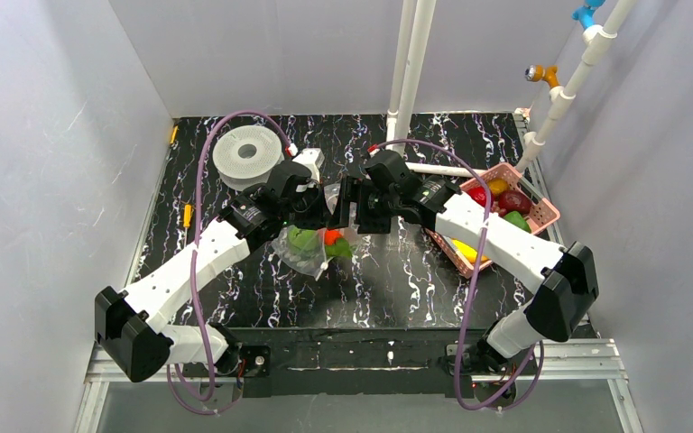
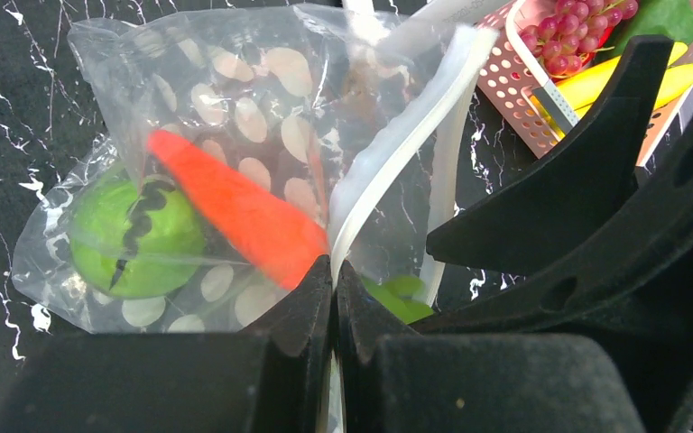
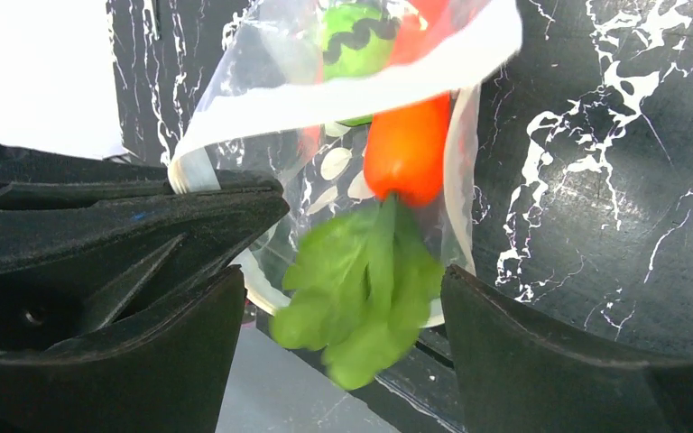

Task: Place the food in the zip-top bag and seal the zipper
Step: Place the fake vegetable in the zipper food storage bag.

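Observation:
The clear dotted zip-top bag (image 1: 300, 255) hangs from my left gripper (image 1: 325, 206), which is shut on its mouth edge (image 2: 334, 266) at the white zipper strip (image 2: 397, 153). Inside lie a green fruit (image 2: 122, 234) and an orange carrot (image 2: 235, 212). In the right wrist view the carrot (image 3: 406, 144) points into the bag (image 3: 262, 54); its green leaves (image 3: 365, 298) stick out of the mouth, blurred, between the spread fingers of my right gripper (image 3: 341, 275). The right gripper (image 1: 354, 215) is open, right at the bag's mouth, touching nothing.
A pink latticed basket (image 1: 541, 212) at the right holds red, yellow, green and purple toy food. A grey-white spool (image 1: 246, 155) stands at the back left. White pipes (image 1: 411, 72) rise behind the grippers. Walls close in both sides.

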Robot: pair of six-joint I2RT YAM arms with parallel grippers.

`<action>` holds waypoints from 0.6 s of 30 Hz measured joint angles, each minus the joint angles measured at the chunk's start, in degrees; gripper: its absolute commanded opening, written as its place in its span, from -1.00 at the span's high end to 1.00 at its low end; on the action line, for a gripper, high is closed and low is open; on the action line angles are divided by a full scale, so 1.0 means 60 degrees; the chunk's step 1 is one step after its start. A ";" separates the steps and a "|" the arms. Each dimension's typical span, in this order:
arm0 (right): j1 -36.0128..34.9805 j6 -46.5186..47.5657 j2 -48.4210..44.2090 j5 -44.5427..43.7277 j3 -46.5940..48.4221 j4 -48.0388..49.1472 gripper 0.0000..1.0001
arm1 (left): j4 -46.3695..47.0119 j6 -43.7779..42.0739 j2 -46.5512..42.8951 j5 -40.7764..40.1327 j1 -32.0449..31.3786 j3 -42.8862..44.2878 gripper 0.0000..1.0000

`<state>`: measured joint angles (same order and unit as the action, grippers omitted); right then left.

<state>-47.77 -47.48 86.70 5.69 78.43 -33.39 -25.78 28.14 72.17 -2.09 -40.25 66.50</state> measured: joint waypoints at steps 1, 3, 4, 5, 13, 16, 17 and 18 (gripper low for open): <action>-0.0002 0.0057 -0.0004 0.0035 -0.0001 -0.0002 -0.72 | 0.0000 0.0000 -0.0007 -0.0003 0.0000 0.0000 1.00; -0.0042 0.0176 -0.0059 0.0094 -0.0038 0.0007 -0.70 | 0.0000 0.0000 -0.0015 -0.0003 0.0000 0.0000 1.00; -0.0079 0.0212 -0.0128 0.0105 -0.0093 0.0003 -0.69 | 0.0000 0.0000 -0.0021 -0.0003 0.0000 0.0000 1.00; -0.0105 0.0233 -0.0227 0.0115 -0.0167 0.0002 -0.67 | 0.0000 0.0000 -0.0025 -0.0003 0.0000 0.0000 1.00; -0.0680 0.0749 -0.1031 0.0188 -0.0718 -0.0021 -0.01 | 0.0000 0.0000 -0.0028 0.0001 0.0000 0.0000 1.00; -0.1000 0.1098 -0.1034 0.0164 -0.0718 -0.0010 0.32 | 0.0000 0.0000 -0.0028 0.0001 0.0000 0.0000 1.00; -0.1089 0.1205 -0.1031 0.0164 -0.0718 -0.0006 0.36 | 0.0000 0.0000 -0.0028 0.0001 0.0000 0.0000 1.00; -0.1161 0.1266 -0.1031 0.0160 -0.0718 0.0019 0.39 | 0.0000 0.0000 -0.0028 0.0001 0.0000 0.0000 1.00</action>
<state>-54.74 -39.88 80.51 6.66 74.13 -33.28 -25.78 28.14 72.01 -2.09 -40.25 66.50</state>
